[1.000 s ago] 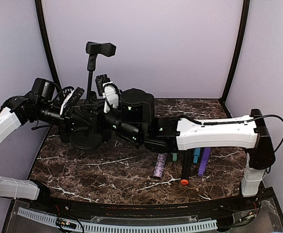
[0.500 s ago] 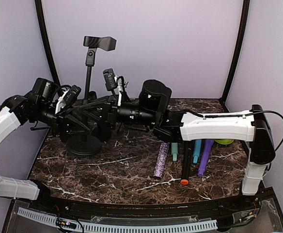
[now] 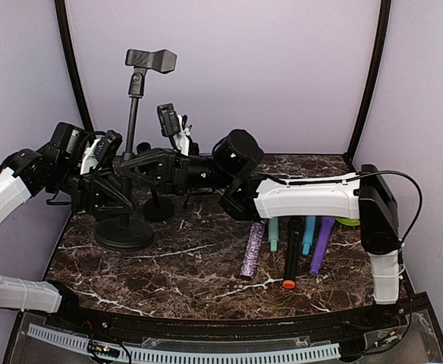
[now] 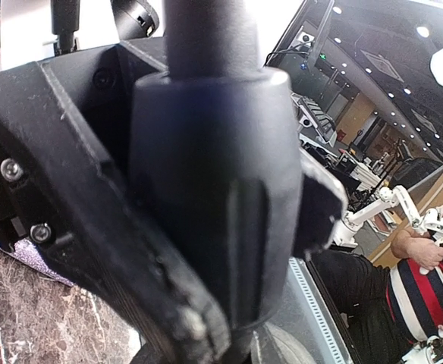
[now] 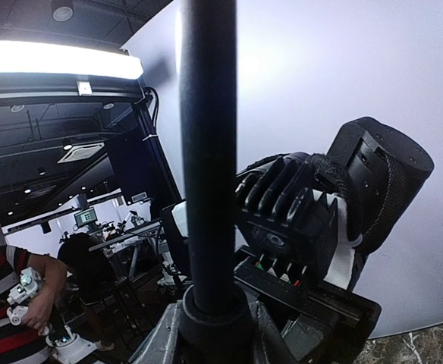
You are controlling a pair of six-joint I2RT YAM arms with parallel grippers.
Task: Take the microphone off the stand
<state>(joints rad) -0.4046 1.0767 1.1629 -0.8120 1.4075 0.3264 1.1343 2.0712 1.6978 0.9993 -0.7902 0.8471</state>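
Note:
The black stand [image 3: 130, 136] leans slightly, its round base [image 3: 123, 232] held up off the table at the left. Its clip [image 3: 151, 59] at the top holds nothing. My left gripper [image 3: 114, 199] is shut on the stand low on the pole. The left wrist view shows the thick collar [image 4: 214, 189] filling the gap between the fingers [image 4: 92, 227]. My right gripper [image 3: 129, 162] is shut on the pole [image 5: 206, 152] higher up, at a collar [image 5: 210, 318]. A black microphone [image 3: 290, 254] with an orange end lies on the table at the right.
Beside the black microphone lie a glittery purple one [image 3: 250, 252], a teal one [image 3: 273, 236], a blue one [image 3: 307, 236] and a purple one [image 3: 320, 246]. A small dark round foot [image 3: 158, 209] sits behind the stand's base. The left wrist [image 5: 305, 220] is close to my right gripper.
The stand still leans slightly, its clip rising and shifting left. The base has been carried up, forward and left. My right arm has reached further left along the pole.

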